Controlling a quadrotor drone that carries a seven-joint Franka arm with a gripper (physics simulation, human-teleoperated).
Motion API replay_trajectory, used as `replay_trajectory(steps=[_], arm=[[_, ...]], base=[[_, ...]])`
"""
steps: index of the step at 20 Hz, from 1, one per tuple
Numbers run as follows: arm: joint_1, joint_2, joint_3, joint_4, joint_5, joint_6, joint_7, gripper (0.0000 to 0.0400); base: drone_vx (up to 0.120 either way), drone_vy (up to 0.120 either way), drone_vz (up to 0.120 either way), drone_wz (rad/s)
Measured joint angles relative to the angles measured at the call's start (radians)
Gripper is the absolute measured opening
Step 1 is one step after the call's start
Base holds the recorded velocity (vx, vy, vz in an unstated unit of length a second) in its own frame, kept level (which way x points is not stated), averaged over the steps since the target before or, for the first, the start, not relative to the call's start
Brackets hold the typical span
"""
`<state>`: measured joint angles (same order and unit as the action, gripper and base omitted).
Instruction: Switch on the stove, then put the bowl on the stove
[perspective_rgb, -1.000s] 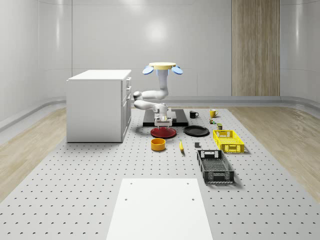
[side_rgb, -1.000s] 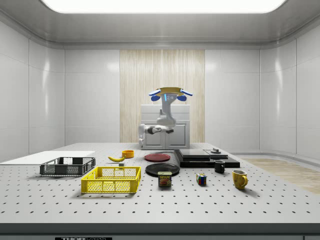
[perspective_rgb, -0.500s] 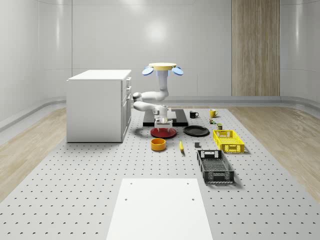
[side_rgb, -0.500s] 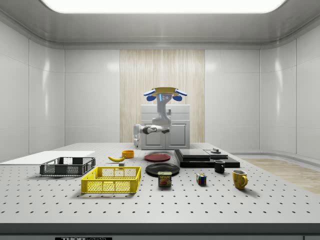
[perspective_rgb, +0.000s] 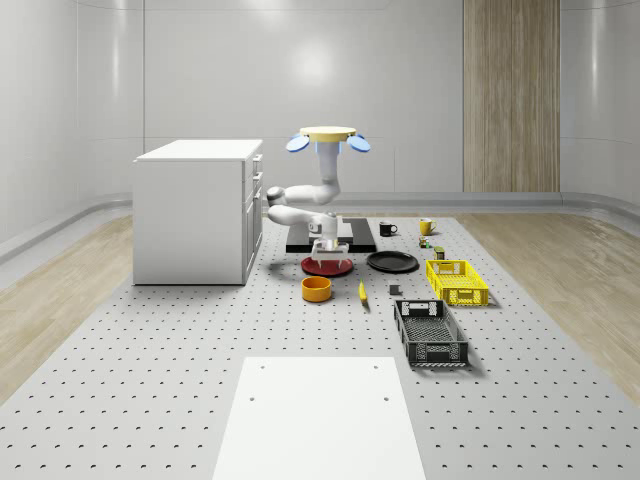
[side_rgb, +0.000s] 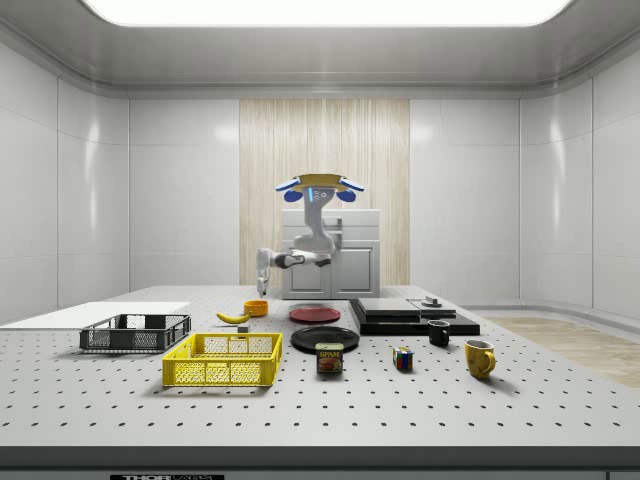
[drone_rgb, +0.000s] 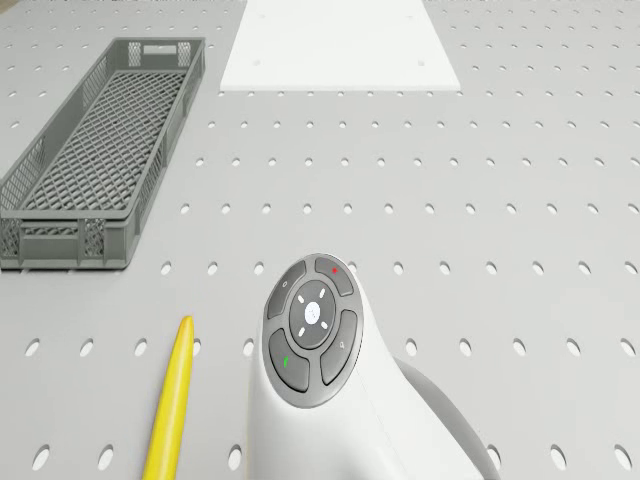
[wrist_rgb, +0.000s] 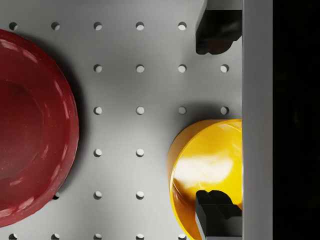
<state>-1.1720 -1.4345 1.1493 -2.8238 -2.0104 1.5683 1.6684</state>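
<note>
While the bowl (perspective_rgb: 316, 289) sits on the table (perspective_rgb: 180, 350) just in front of the red plate (perspective_rgb: 327, 266), well short of the stove (perspective_rgb: 350, 238), the tool (perspective_rgb: 327, 251) hangs low past the near edge of that plate. From the wrist, its two dark fingertips (wrist_rgb: 216, 31) stand wide apart with nothing between them, the bowl's rim lying under one of them and the plate off to the side. The drone (perspective_rgb: 329, 139) hovers above the stove's front edge, arm bent down and forward. I cannot tell from these pictures whether the stove is switched on. Judging by the pose, the step in hand looks like reaching for the bowl. Next, the tool needs to centre over the rim, drop, and close on the bowl's wall. A banana (perspective_rgb: 362, 291) lies just beside the bowl, and a black plate (perspective_rgb: 392, 262) beyond it.
</note>
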Motion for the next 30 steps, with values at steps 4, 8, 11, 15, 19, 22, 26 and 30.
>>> replay_trajectory(steps=[4, 8, 11, 15, 19, 22, 26, 30], arm=[[-0.001, -0.001, 0.000, 0.000, 0.001, 0.001, 0.000, 0.0400], [-0.002, -0.002, -0.003, 0.002, -0.002, 0.004, 0.001, 0.0400], [-0.006, -0.004, -0.027, 0.011, -0.025, 0.017, 0.000, 0.0400], [-0.014, -0.004, -0.070, 0.031, -0.065, 0.039, -0.002, 0.0400], [-0.022, -0.002, -0.109, 0.050, -0.101, 0.057, -0.004, 0.0400], [-0.028, 0.003, -0.124, 0.062, -0.117, 0.064, -0.006, 0.0400], [-0.041, 0.015, -0.135, 0.083, -0.130, 0.067, -0.008, 0.0400], [-0.049, 0.024, -0.158, 0.103, -0.153, 0.077, -0.011, 0.0400]], base=[[0.120, 0.000, 0.000, 0.000], [0.080, 0.000, 0.000, 0.000], [0.000, 0.000, 0.000, 0.000], [0.000, 0.000, 0.000, 0.000], [0.000, 0.000, 0.000, 0.000], [0.000, 0.000, 0.000, 0.000], [0.000, 0.000, 0.000, 0.000], [0.000, 0.000, 0.000, 0.000]])
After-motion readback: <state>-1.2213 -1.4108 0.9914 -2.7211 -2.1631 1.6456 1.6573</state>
